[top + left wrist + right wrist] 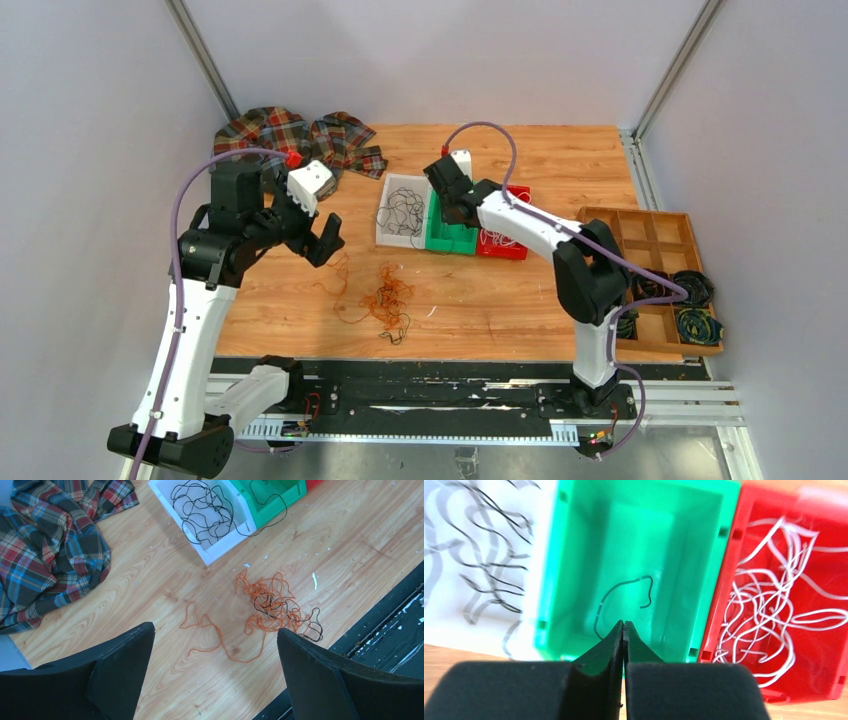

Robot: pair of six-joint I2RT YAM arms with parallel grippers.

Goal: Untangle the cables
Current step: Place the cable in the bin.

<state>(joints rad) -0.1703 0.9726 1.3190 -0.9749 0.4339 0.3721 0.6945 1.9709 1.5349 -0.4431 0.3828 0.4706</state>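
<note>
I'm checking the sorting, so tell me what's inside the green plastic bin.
One thin black cable curls on the floor of the green plastic bin. The shut right gripper hides the bin's near edge, so anything there is unseen.

You have a wooden table (560, 190) under everything, its top speckled with small white flecks. A plaid cloth (300, 135) lies crumpled in the far left corner. Toward the back, near the middle, three bins stand side by side and touching, from left to right a white bin (230, 544), a green bin (450, 243) and a red bin (500, 250). Nearer you, in front of the white bin, a cable tangle (388, 298) rests on the wood, mostly orange with a few black strands. An orange strand (210, 630) trails in loose loops to its left. A wooden tray (632, 211) sits at the right edge.
</note>
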